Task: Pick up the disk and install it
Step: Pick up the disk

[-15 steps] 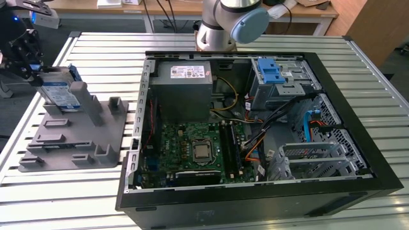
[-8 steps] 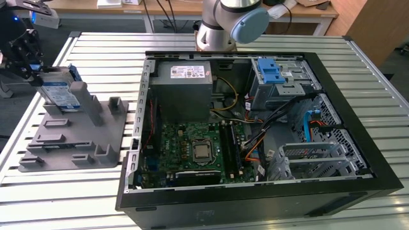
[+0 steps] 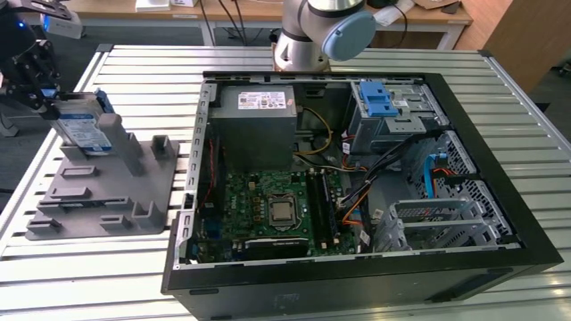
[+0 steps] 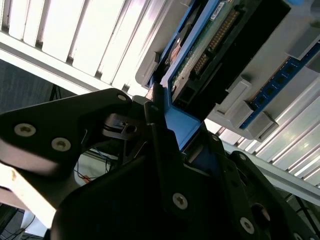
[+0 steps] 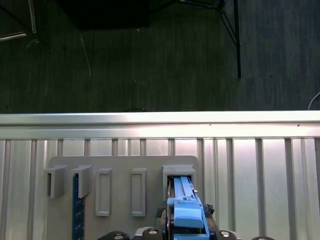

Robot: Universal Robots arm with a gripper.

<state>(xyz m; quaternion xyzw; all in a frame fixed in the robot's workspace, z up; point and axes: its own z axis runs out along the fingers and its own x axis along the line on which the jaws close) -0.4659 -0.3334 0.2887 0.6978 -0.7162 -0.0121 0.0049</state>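
The disk [image 3: 85,127] stands on edge in a slot of the grey holder [image 3: 98,200] at the exterior view's left, showing its silver face, white-and-blue label and blue side rails. My gripper [image 3: 45,93] is at its upper end, black fingers on either side of the blue rail. In the second wrist view the gripper [image 4: 172,120] is shut on the blue rail, with the disk's [image 4: 210,45] circuit-board underside beyond it. In the first wrist view the disk's blue rail [image 5: 187,210] sits in the holder's [image 5: 120,170] end slot.
An open computer case [image 3: 205,167] lies on the slatted metal table [image 3: 143,67], with a grey power supply [image 3: 259,120], a motherboard [image 3: 277,207] and a drive cage with a blue latch [image 3: 379,100]. The arm's base [image 3: 308,40] stands behind it. A blue memory stick [image 5: 76,210] stands in another holder slot.
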